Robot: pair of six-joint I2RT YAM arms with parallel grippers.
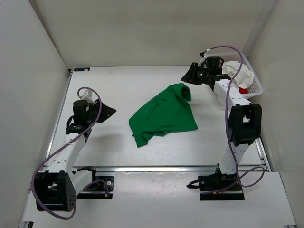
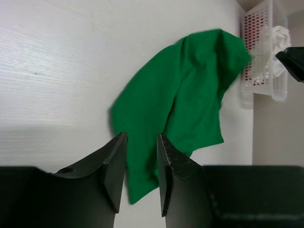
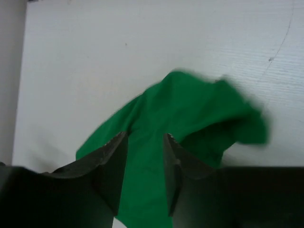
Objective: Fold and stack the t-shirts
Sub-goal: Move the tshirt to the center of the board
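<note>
A bright green t-shirt (image 1: pixel 164 114) lies crumpled on the middle of the white table; it also shows in the left wrist view (image 2: pixel 180 109) and the right wrist view (image 3: pixel 190 123). An off-white shirt (image 1: pixel 237 73) and a bit of a red shirt (image 1: pixel 243 90) sit in the white mesh basket (image 1: pixel 256 85) at the back right. My left gripper (image 1: pixel 108 112) is open and empty, to the left of the green shirt. My right gripper (image 1: pixel 186 76) is open and empty, just behind the shirt's raised far corner.
White walls enclose the table on the left, back and right. The basket (image 2: pixel 266 52) stands against the right wall beside the right arm. A metal rail (image 1: pixel 166 167) runs along the table's near edge.
</note>
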